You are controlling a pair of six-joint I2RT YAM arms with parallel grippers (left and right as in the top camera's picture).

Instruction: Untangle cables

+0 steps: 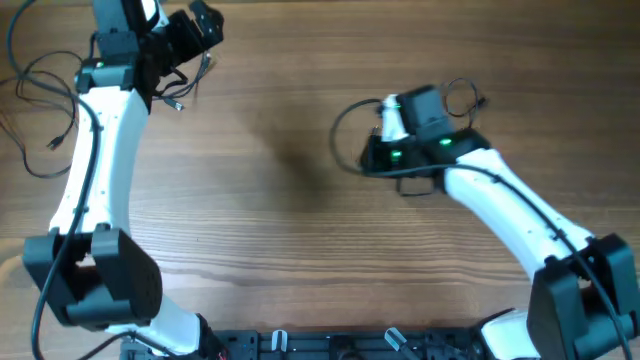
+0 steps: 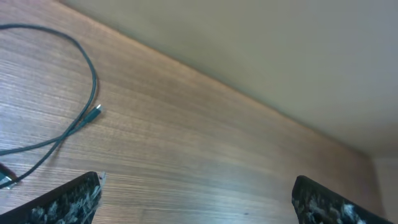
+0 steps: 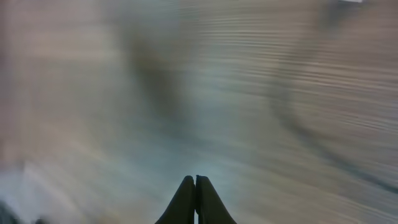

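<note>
Pressed tight together at the bottom edge of the right wrist view, the fingertips of the right gripper [image 3: 196, 200] are seen clenched. Nothing is pinched between them, though the rest of that view is blurred. Only a dark curved cord [image 3: 292, 118] is made out on the wooden worktop [image 3: 93, 93] beyond them, up and to the right.

From overhead, the right gripper is found right of the worktop's middle. A thin black cable loop [image 1: 342, 128] is seen curving around its left side, and a smaller loop [image 1: 462, 95] lies just beside the wrist, toward the far edge.

The left gripper [image 2: 199, 205] is held released, its two fingers spread wide at the lower corners of the left wrist view, with bare wood between them. Up and to the left of them, a thin cord [image 2: 90, 74] is laid in an open curve on the worktop, ended by a small plug [image 2: 97, 112]. From overhead, this gripper is placed near the far left corner. More loose cables [image 1: 40, 110] are spread along the left edge, beside the left arm [image 1: 95, 160] and well apart from the loop by the right gripper.
</note>
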